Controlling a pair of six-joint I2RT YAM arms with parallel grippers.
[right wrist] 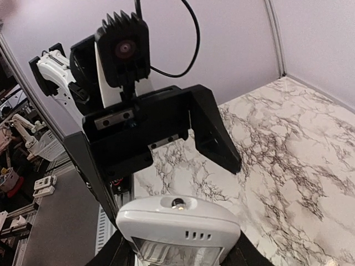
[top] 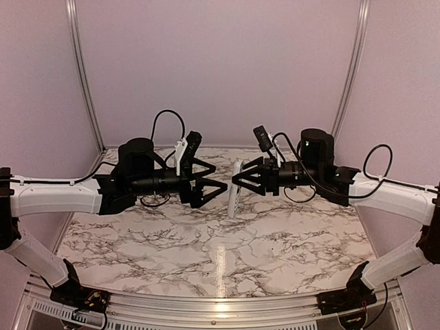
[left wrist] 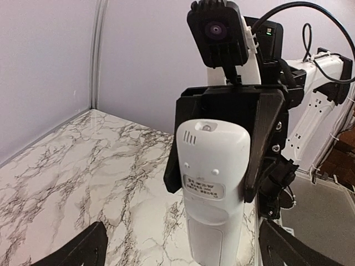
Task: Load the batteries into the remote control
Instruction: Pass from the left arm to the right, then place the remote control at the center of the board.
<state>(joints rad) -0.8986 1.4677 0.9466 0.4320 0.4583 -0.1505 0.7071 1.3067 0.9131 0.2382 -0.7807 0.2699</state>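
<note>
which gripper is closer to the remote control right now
Right. The right gripper is shut on the remote control, holding it upright in the air. The left gripper faces it from the other side, open and not touching it.

Most of the remote control [right wrist: 177, 227] below the right wrist view's bottom edge.

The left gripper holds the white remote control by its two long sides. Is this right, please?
Not quite: it is the right gripper that holds the remote control by its two long sides. The left wrist view shows its fingers clamped on both edges, while the left gripper stands open, apart from the remote.
</note>
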